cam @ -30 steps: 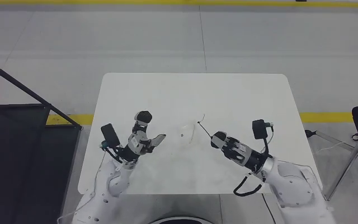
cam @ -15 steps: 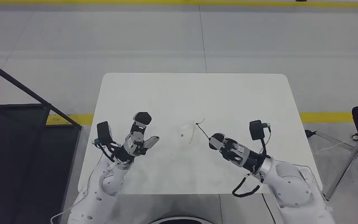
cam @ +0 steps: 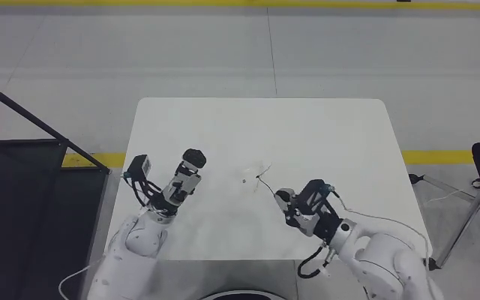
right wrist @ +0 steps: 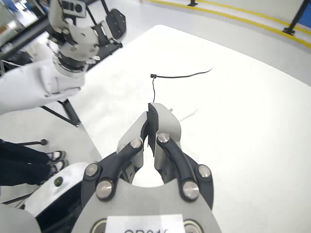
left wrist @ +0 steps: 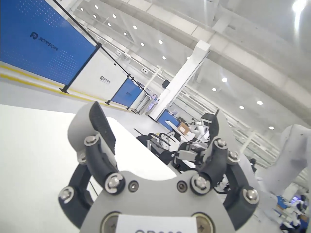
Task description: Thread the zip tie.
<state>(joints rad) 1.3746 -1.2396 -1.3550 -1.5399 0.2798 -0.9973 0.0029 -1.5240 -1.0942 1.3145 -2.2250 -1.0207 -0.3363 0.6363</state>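
Note:
A thin black zip tie is pinched by one end in my right gripper, which is shut on it above the white table. The strap rises to its small head, and a curved strand runs sideways from there to a free tip. From above, the zip tie sticks out of the right gripper near the table's middle. My left gripper is open and holds nothing, tilted up off the table. It stands over the table's left part, well apart from the tie.
A small pale piece lies on the table just left of the tie. A black barrier frame stands beyond the table's left edge. Yellow floor lines run behind the table.
The right gripper has drawn slightly toward the front-left and turned, carrying the tie with it. The left arm has stayed nearly in place and tilted its gripper upward.

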